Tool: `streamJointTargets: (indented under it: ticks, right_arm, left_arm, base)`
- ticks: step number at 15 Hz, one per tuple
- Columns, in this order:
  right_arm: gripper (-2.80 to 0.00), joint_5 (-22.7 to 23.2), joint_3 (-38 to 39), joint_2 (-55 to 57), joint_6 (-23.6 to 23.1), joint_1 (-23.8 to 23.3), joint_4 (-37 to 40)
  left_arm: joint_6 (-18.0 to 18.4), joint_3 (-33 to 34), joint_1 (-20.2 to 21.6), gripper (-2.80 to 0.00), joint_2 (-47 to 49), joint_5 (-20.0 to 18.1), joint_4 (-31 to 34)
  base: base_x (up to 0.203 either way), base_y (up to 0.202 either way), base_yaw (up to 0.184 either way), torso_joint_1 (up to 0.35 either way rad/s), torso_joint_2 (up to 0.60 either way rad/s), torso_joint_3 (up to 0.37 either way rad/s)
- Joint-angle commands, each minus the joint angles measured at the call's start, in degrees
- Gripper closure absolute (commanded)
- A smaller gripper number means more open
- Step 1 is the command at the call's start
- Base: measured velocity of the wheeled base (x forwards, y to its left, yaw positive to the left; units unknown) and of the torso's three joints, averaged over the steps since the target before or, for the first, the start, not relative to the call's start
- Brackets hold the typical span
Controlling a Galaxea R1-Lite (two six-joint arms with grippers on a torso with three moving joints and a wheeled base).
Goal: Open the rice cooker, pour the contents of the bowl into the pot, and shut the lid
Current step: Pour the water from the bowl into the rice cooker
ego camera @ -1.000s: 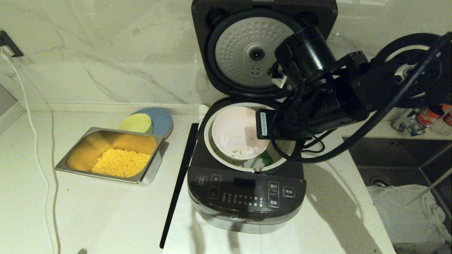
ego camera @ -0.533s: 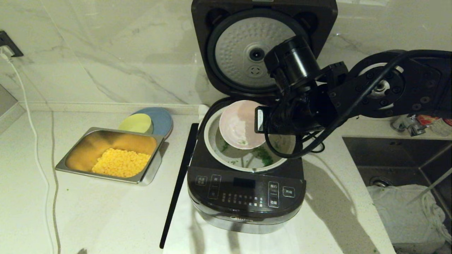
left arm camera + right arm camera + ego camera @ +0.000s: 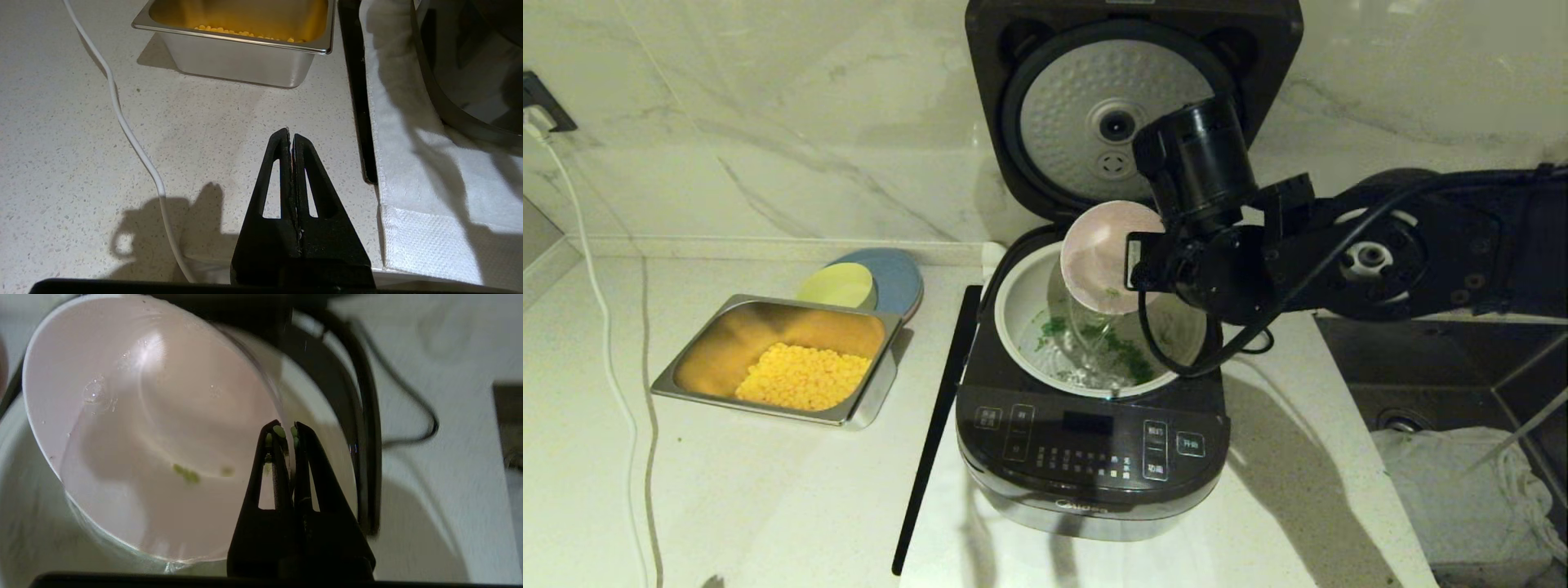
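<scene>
Lid (image 3: 1115, 114) up, greens (image 3: 1123, 351) mostly in the pot (image 3: 1021, 286); right gripper (image 3: 286, 430) pinches the tipped bowl (image 3: 1098, 257), left gripper (image 3: 291, 136) closed, idle; closing remains

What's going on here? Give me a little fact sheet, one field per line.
lid: open, standing upright
bowl: pale pink, tipped over the pot, still pouring water
right tool: shut on the bowl's rim
contents: green bits and liquid in the pot
left tool: shut, idle over the counter
nearby: steel tray of corn
</scene>
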Motion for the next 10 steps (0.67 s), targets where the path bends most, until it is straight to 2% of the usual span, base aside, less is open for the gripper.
streamJointTargets:
  ticks: [1, 2, 4, 6, 7, 8, 9, 10]
  right_arm:
    - [0.0, -3.2, 8.0, -0.5, -4.8, 0.4, -20.4]
    - [0.0, -3.9, 11.7, -0.4, -8.6, 0.5, -31.1]
    - [0.0, -4.6, 19.2, 0.5, -19.1, 1.1, -54.7]
    - [0.0, -4.4, 25.5, 2.7, -33.4, 2.1, -80.7]
    - [0.0, -3.3, 28.0, 4.3, -42.4, 2.5, -91.1]
    - [0.0, -2.0, 30.6, 5.5, -49.6, 2.8, -97.6]
    - [0.0, -1.0, 32.6, 5.9, -52.1, 3.2, -99.4]
    - [0.0, -0.2, 34.4, 6.0, -50.5, 3.5, -99.4]
  left_arm:
    - [0.0, 0.5, 0.0, 0.0, -0.1, 0.0, 0.0]
    - [0.0, 0.5, 0.0, 0.0, -0.1, 0.0, 0.0]
    - [0.0, 0.5, 0.0, 0.0, -0.1, 0.0, 0.0]
    - [0.0, 0.5, 0.0, 0.0, -0.1, 0.0, 0.0]
    - [0.0, 0.5, 0.0, 0.0, -0.1, 0.0, 0.0]
    - [0.0, 0.5, 0.0, 0.0, -0.1, 0.0, 0.0]
    - [0.0, 0.5, 0.0, 0.0, -0.1, 0.0, 0.0]
    - [0.0, 0.5, 0.0, 0.0, -0.1, 0.0, 0.0]
  base:
    - [0.0, 0.0, 0.0, 0.0, 0.0, 0.0]
    - [0.0, 0.0, 0.0, 0.0, 0.0, 0.0]
    - [0.0, 0.0, 0.0, 0.0, 0.0, 0.0]
    - [0.0, 0.0, 0.0, 0.0, 0.0, 0.0]
    - [0.0, 0.0, 0.0, 0.0, 0.0, 0.0]
    - [0.0, 0.0, 0.0, 0.0, 0.0, 0.0]
    - [0.0, 0.0, 0.0, 0.0, 0.0, 0.0]
    - [0.0, 0.0, 0.0, 0.0, 0.0, 0.0]
